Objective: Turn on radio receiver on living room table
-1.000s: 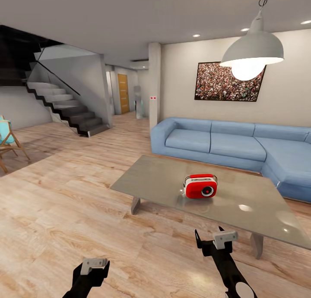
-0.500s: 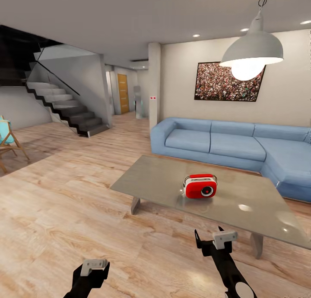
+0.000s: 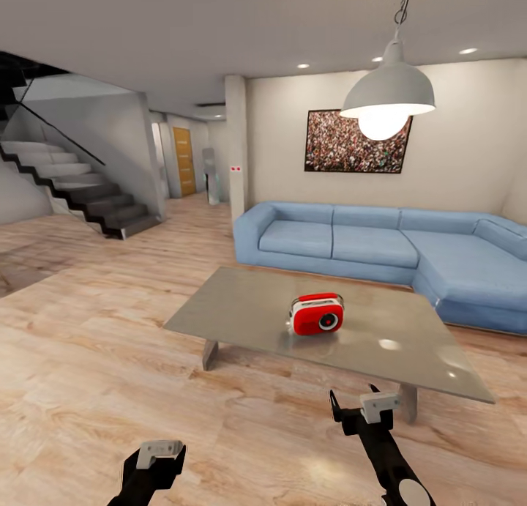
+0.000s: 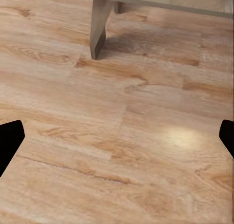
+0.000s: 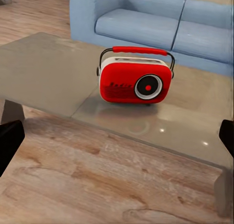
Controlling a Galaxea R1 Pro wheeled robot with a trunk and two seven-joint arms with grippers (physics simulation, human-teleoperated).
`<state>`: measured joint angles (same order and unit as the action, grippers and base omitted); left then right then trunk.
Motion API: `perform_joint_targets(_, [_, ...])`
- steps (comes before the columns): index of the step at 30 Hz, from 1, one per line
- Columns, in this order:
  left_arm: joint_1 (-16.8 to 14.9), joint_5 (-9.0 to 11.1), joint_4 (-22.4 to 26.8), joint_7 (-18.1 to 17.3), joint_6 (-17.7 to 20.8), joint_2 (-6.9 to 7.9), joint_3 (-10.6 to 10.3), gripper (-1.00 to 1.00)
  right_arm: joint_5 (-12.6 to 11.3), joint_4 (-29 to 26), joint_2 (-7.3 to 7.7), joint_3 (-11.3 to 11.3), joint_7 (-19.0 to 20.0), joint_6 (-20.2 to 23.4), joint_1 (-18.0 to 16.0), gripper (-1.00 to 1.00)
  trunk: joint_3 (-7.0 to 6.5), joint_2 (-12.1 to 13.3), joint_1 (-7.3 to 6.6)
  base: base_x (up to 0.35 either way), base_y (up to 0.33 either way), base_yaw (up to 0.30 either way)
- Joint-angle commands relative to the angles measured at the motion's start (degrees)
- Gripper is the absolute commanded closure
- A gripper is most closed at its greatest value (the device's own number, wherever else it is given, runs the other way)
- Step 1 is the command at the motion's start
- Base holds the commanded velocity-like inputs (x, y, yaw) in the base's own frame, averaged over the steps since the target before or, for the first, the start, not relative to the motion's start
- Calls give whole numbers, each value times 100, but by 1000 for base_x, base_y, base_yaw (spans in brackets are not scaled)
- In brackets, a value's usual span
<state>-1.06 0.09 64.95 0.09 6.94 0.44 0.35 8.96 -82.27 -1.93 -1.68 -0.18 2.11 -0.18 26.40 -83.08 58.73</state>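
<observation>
the approach is not finished — the radio receiver sits untouched, upright near the middle of the table. it is red with white sides (round dial facing the robot). the left gripper and right gripper both hang spread apart, holding nothing, short of the table.

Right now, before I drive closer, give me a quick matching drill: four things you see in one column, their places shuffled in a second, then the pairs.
Things:
1. radio receiver
2. sofa
3. pendant lamp
4. right pincer

Places:
A. hanging from the ceiling
B. over the wood floor, short of the table's near edge
C. standing on the table top
D. along the wall, behind the table

Pairs: 1-C, 2-D, 3-A, 4-B
</observation>
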Motion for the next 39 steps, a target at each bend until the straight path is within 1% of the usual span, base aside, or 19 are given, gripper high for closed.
perform_joint_targets(1, [0,0,0,0,0,0,0,-100,0,0,0,0,0,0,0,-100,-5,0,0,0,0,-258])
perform_joint_targets(21, [0,0,0,0,0,0,0,-100,0,0,2,1,0,0,0,-100,-105,0,0,0,0,-249])
perform_joint_targets(39, [0,0,0,0,0,0,0,-100,0,0,9,2,8,0,0,-100,-194,0,0,0,0,-207])
